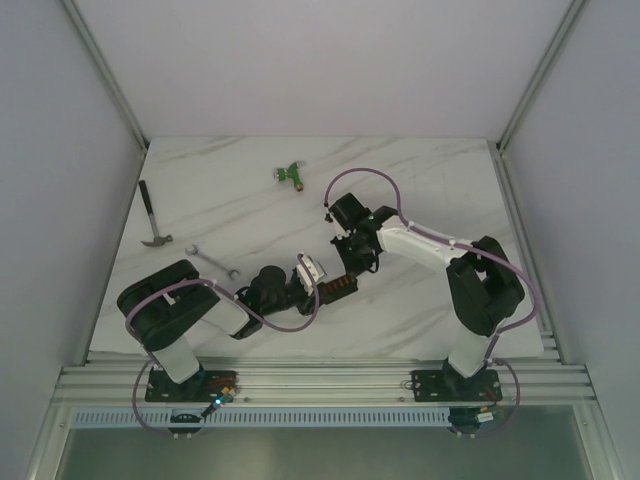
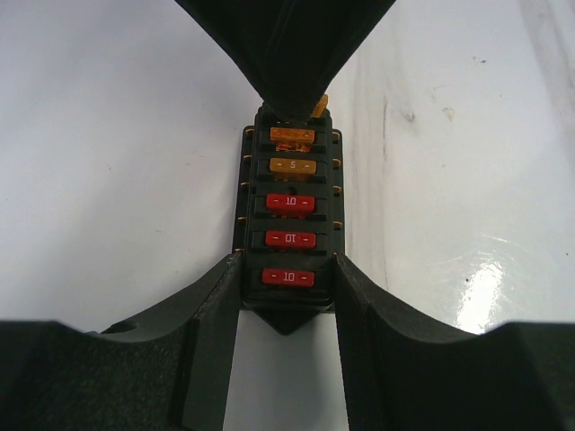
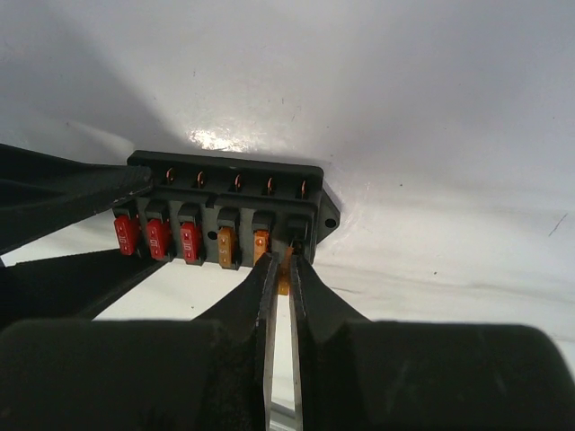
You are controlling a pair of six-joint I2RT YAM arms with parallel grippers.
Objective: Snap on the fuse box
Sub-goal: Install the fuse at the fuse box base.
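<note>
The fuse box (image 1: 337, 289) lay just 6 o'clock of the table's (image 1: 430, 180) middle, our left gripper (image 2: 287, 269) clamped on its sides. Our right gripper (image 3: 281, 260) pinched an orange fuse (image 2: 320, 108) at the end slot; with five seated, we judged one snap left.

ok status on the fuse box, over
Left pincer shut on one end of fuse box. Right pincer shut on orange fuse at the other end. Nothing blocking.

Your white marbled worktop (image 1: 450, 180) carries: hammer (image 1: 150, 212) at left edge, wrench (image 1: 212, 261) near it, green hand tool toward the back.
</note>
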